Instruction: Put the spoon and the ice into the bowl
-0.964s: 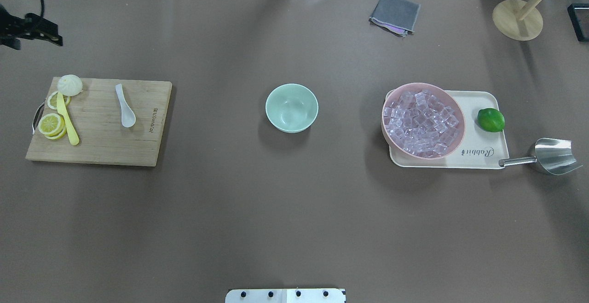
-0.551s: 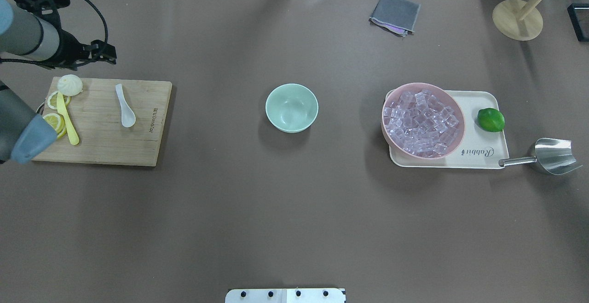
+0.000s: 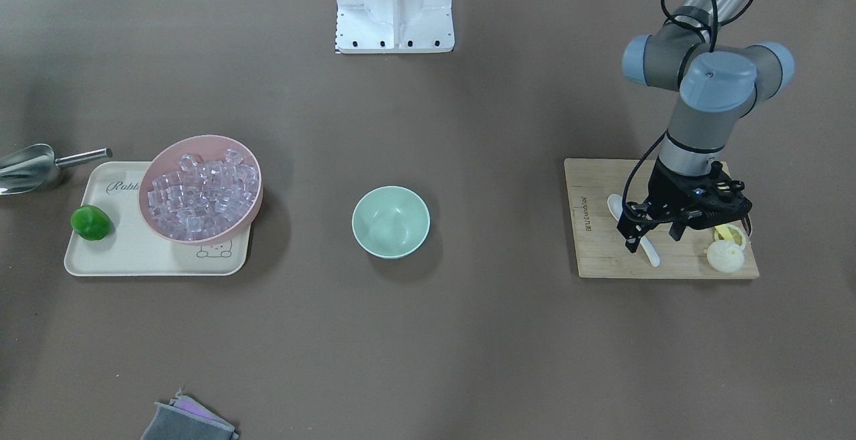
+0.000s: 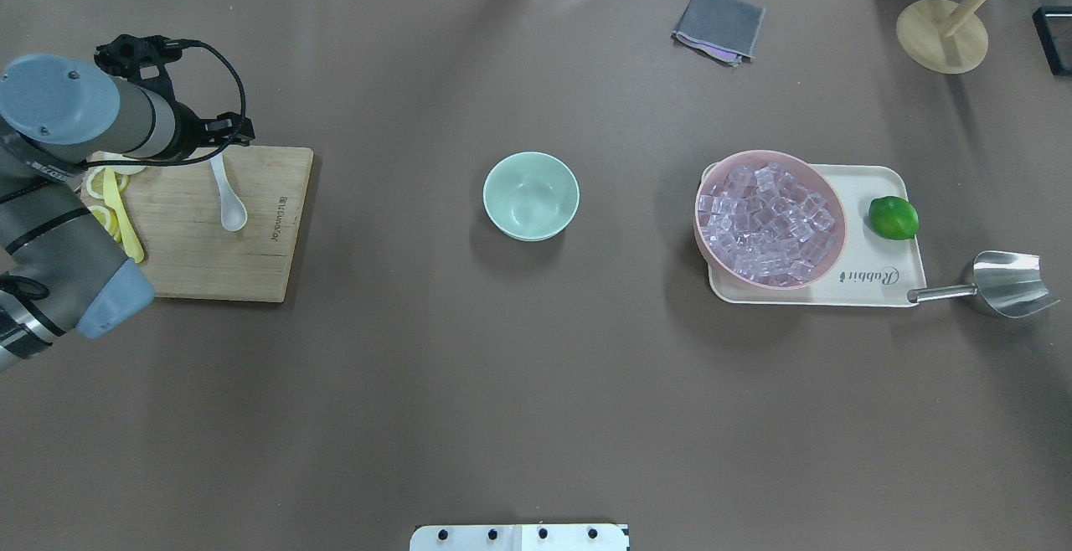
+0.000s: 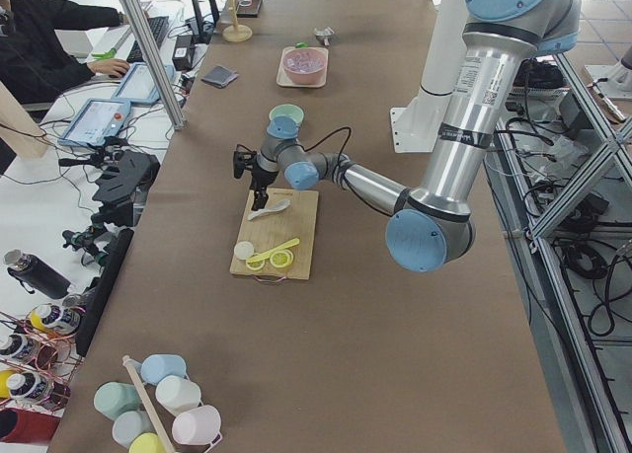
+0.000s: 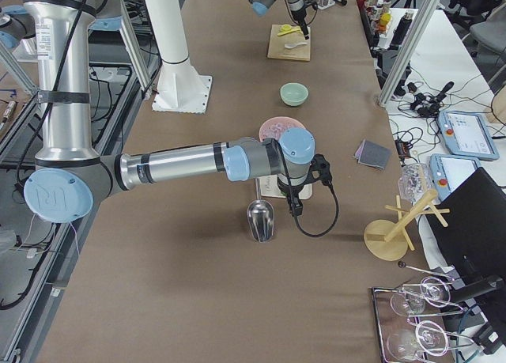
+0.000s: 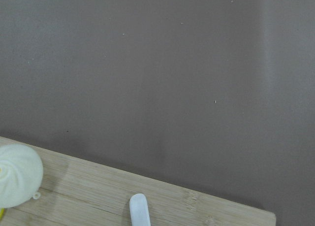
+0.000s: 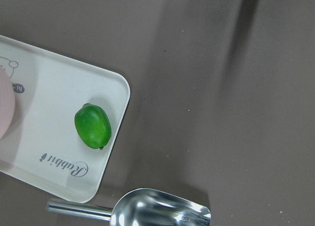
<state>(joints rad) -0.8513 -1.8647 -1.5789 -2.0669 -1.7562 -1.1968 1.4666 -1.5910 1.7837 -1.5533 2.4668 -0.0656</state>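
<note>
Left gripper (image 3: 654, 239) hovers above spoon (image 4: 228, 199) (ice (image 4: 766, 224) fills pink bowl (image 3: 247, 223)).

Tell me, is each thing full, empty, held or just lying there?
spoon: lying on the board, not held.
ice: piled in the pink bowl.
bowl: upright, empty.
steel scoop: lying down, empty.
lime: whole, on the tray.
left gripper: open, over the spoon.
right gripper: cannot tell open or shut.

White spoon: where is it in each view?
Front-facing: spoon, right side.
Overhead: spoon, left side.
Exterior left: spoon, centre.
Exterior right: spoon, top, far.
Left wrist: spoon handle tip, bottom edge.
Right wrist: not in it.
Landmark: the wooden cutting board under it.
</note>
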